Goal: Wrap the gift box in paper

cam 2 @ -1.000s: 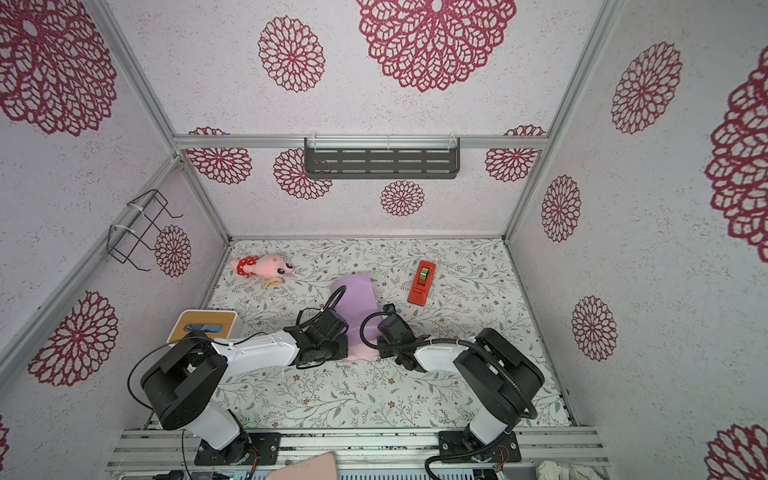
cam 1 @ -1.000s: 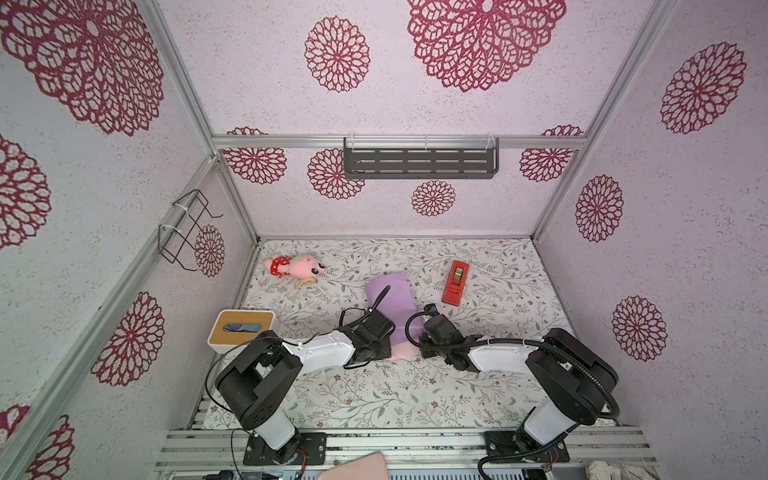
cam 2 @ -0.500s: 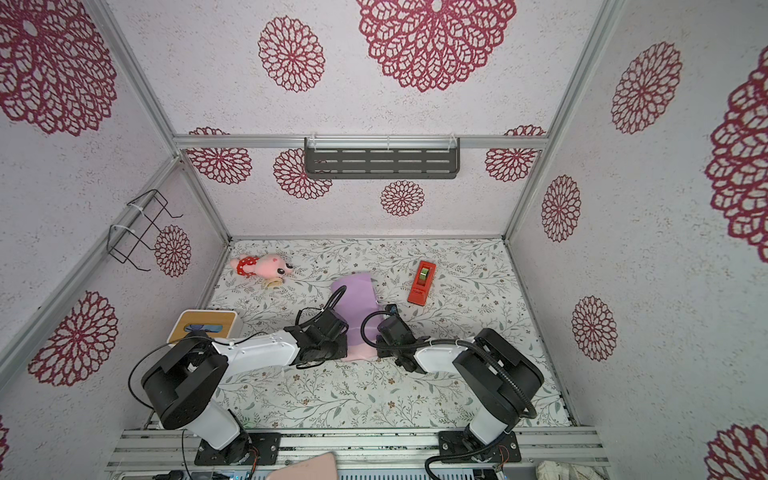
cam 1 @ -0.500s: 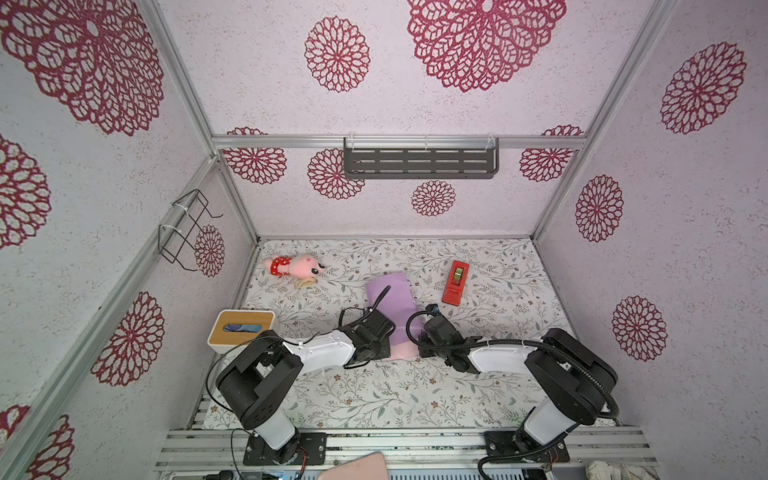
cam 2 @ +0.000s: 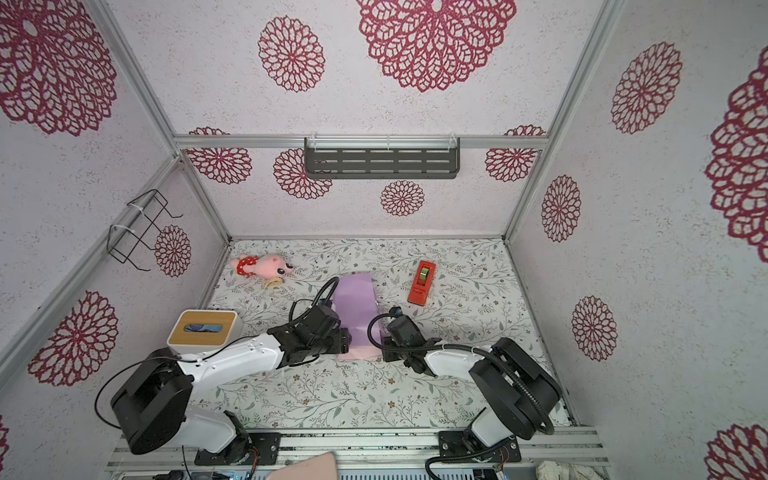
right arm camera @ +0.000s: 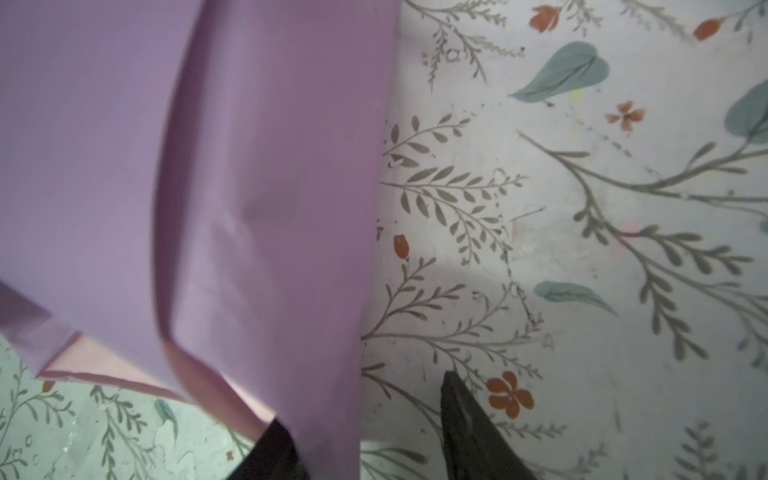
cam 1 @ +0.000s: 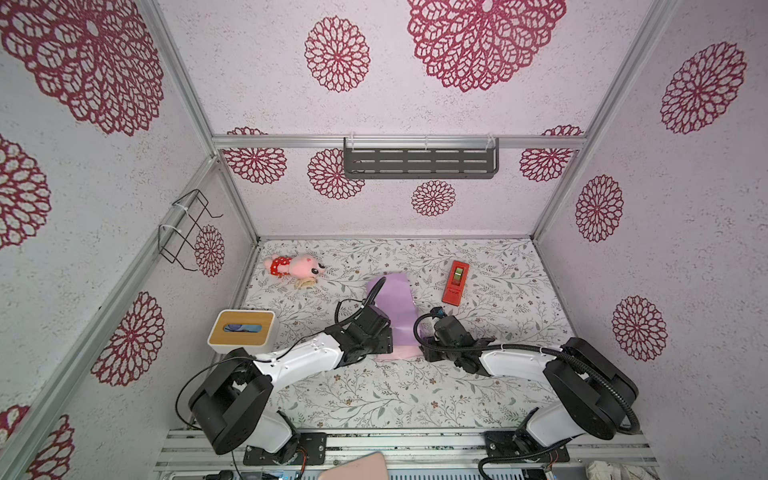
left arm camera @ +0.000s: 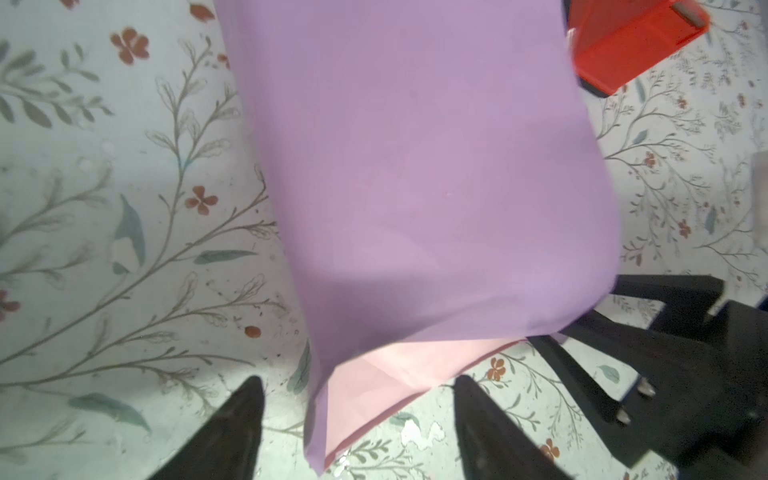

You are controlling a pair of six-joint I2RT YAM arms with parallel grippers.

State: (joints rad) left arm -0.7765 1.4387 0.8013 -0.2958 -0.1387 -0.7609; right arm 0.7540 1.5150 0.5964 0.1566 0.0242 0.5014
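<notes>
L gripper (left arm camera: pixel 357 380) jaws wide apart, paper (left arm camera: pixel 415 187) corner between them, unpinched. R gripper (right arm camera: pixel 361 399) jaws partly open, paper edge draped over one finger (right arm camera: pixel 272 455).

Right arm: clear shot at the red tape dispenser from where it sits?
Probably yes. The tape dispenser lies on bare table just beyond the right gripper, nothing between. Its jaws stand open, but the paper drapes over one finger.

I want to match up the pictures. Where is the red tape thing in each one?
Top view: red tape dispenser lies right of the purple paper.
Top view: same place, right of the paper.
Left wrist: a red corner shows beside the paper.
Right wrist: not in it.
Shared landmark: the paper, in every view.
</notes>
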